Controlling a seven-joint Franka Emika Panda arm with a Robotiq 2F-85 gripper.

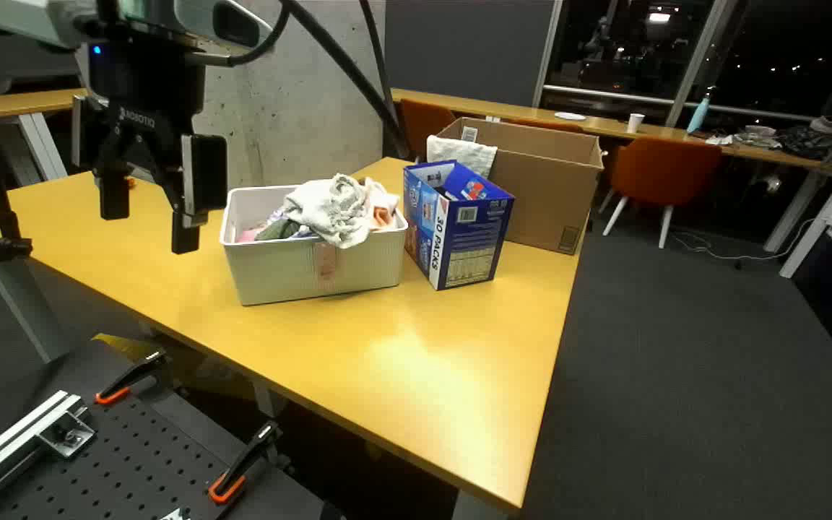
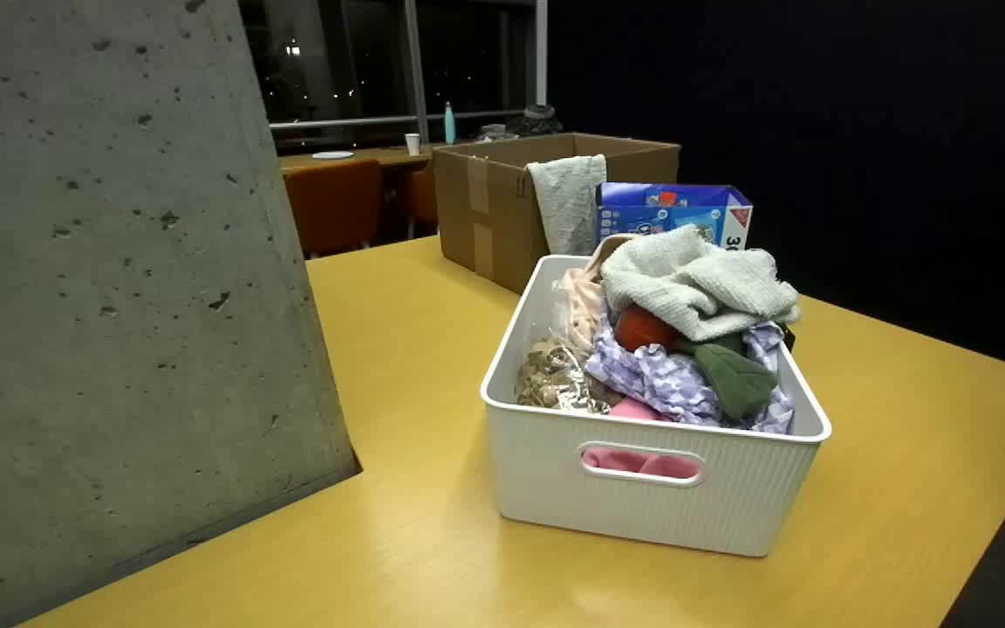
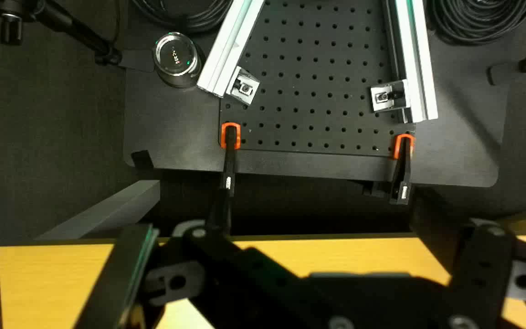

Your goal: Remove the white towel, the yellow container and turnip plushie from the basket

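Towel [image 1: 335, 211] is drooping over the basket's [image 1: 279, 276] long rim, lower and farther from the tabletop's [image 1: 315, 341] long edge than the gripper [image 1: 149, 227], jaws gaping empty.

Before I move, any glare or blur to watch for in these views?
In an exterior view, glare whitens part of the yellow tabletop; in an exterior view, the clear plastic wrapping glints; in the wrist view, the fingers are blurred, the perforated board sharper.
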